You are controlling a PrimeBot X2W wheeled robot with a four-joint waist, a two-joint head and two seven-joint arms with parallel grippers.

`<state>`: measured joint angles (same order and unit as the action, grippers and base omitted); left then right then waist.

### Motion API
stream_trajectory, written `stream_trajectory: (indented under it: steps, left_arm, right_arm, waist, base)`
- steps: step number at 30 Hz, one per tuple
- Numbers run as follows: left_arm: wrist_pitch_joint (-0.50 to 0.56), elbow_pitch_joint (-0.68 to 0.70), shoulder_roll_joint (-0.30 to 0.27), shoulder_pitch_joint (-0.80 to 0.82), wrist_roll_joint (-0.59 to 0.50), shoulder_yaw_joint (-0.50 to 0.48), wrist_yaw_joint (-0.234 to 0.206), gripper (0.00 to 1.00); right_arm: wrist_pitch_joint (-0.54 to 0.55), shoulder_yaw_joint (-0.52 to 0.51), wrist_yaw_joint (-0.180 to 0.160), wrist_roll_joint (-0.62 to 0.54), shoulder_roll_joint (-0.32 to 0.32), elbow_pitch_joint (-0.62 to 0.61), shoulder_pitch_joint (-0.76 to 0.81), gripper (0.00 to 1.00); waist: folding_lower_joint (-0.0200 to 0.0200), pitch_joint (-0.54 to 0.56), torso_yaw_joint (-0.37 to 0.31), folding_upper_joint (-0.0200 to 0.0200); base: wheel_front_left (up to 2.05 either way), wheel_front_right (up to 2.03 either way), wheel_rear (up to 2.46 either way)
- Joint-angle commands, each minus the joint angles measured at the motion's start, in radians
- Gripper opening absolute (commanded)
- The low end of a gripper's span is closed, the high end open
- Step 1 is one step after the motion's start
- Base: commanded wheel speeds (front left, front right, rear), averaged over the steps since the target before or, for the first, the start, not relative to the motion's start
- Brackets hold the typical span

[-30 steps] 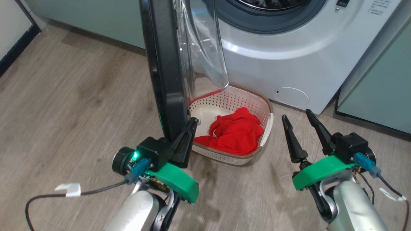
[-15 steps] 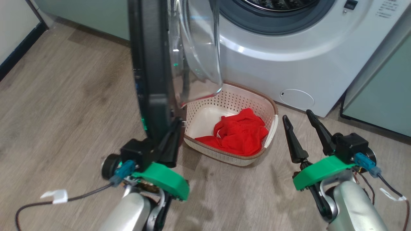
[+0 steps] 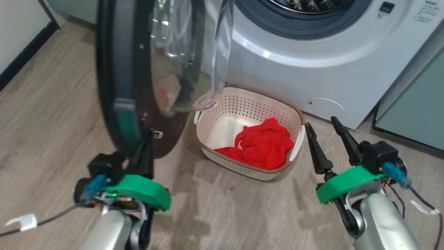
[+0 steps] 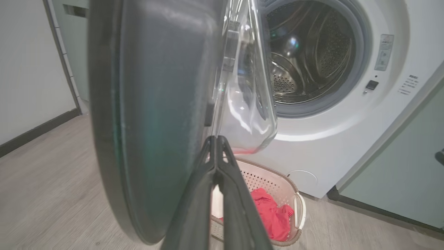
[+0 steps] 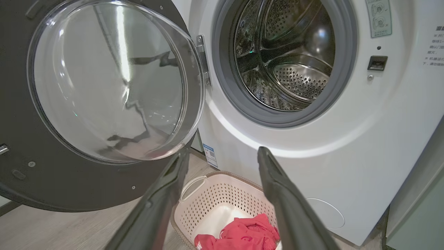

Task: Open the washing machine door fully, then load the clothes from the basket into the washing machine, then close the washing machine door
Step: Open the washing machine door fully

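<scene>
Washing machine door (image 3: 111,62) hangs open, its lower edge at the tips of the left gripper (image 4: 215,152), whose fingers are pressed together, while the right gripper (image 3: 319,123) gapes beside the basket (image 3: 242,107).

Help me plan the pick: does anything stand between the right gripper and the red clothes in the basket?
Nothing visible blocks it from above. The open right gripper sits just right of the basket, the clothes lie uncovered inside, and the washing machine door hangs off to the left. Only the basket's low wall lies between them.
</scene>
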<state>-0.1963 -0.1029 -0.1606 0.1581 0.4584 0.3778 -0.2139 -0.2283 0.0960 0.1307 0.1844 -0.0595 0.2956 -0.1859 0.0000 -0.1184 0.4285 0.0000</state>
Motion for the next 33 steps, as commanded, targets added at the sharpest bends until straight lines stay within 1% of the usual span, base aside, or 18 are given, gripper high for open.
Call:
stream_trajectory:
  steps: [1,9,10,21,26,33]
  left_arm:
    - [-0.012,0.014,-0.029,0.029,0.008,-0.062,-0.014,0.00]
    - [-0.037,-0.075,-0.058,0.063,0.059,-0.175,-0.033,0.00]
    - [-0.037,-0.075,-0.058,0.063,0.059,-0.175,-0.033,0.00]
    - [-0.062,-0.178,-0.092,0.139,0.099,-0.312,-0.016,0.00]
    - [-0.065,-0.233,-0.103,0.191,0.112,-0.371,0.003,0.00]
    - [-0.065,-0.328,-0.126,0.273,0.106,-0.485,0.063,0.00]
  right_arm:
    - [0.001,0.021,0.000,-0.004,0.009,-0.036,-0.048,1.00]
    - [0.009,0.013,0.000,-0.014,0.009,-0.047,-0.061,1.00]
    - [0.009,0.013,0.000,-0.014,0.009,-0.047,-0.061,1.00]
    - [0.029,-0.007,0.000,-0.037,0.009,-0.075,-0.084,1.00]
    - [0.046,-0.005,0.000,-0.045,0.009,-0.089,-0.100,1.00]
    - [0.062,0.003,0.000,-0.061,0.009,-0.107,-0.123,1.00]
  waist:
    - [0.0000,-0.005,-0.002,0.0000]
    - [0.0000,-0.035,-0.021,0.0000]
    - [0.0000,-0.035,-0.021,0.0000]
    - [0.0000,-0.097,-0.031,0.0000]
    - [0.0000,-0.133,-0.037,0.0000]
    - [0.0000,-0.177,-0.053,0.0000]
  base:
    - [0.00,0.00,0.00]
    - [0.00,0.00,0.00]
    - [0.00,0.00,0.00]
    - [0.00,0.00,0.00]
    - [0.00,0.00,0.00]
    - [0.00,0.00,0.00]
